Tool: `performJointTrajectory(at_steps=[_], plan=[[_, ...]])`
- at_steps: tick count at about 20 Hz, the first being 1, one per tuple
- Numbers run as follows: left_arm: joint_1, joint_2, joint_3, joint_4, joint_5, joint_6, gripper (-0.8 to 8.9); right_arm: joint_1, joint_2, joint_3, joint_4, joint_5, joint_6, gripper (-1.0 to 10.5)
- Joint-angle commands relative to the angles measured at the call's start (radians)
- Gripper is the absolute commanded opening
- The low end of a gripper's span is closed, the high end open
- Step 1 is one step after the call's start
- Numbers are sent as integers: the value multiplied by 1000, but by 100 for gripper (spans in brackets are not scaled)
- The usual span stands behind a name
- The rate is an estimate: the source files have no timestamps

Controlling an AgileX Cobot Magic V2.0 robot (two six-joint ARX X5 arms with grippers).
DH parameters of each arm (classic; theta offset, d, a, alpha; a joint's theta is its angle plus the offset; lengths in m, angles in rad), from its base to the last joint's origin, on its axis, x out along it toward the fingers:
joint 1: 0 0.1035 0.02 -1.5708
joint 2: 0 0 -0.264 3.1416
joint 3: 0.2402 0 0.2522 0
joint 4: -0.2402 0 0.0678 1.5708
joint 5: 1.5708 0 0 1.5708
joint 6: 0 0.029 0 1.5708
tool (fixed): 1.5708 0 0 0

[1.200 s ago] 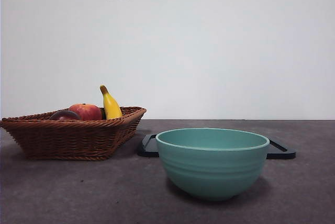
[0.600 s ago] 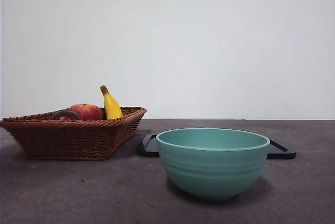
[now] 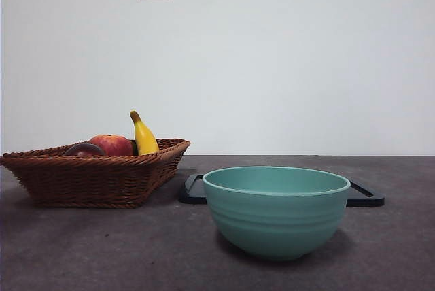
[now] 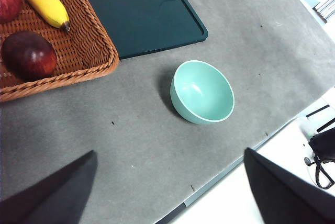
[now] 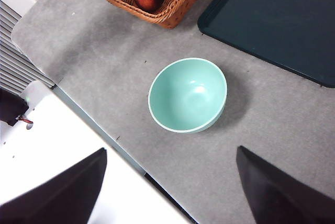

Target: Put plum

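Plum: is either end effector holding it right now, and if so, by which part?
Nothing is held. The plum lies in the wicker basket, and both the left end effector and the right end effector are open above the table.

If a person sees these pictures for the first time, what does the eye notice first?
First comes the teal bowl, empty, near the table's front edge. Behind it lies a dark tray, bare. Beside the tray stands a wicker basket holding the plum, a red-orange fruit and a banana.
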Motion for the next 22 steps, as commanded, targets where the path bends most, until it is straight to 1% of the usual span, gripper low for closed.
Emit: performJointTrajectory(at_steps=[1,7,13,17,22], plan=[[-2,7,19,18,0,-3,479,3,4,20,10,-2,-4,411],[-3,34,19,47,-27,-18,477,3,4,20,13,-2,-3,411],[-4,126,23,144,-74,-41,468,3,4,20,18,-2,4,411],[-24,286,76,215,-126,-40,468,3,4,20,18,-2,4,411],[-74,542,227,249,-277,-38,468,2,4,20,18,-1,4,411]])
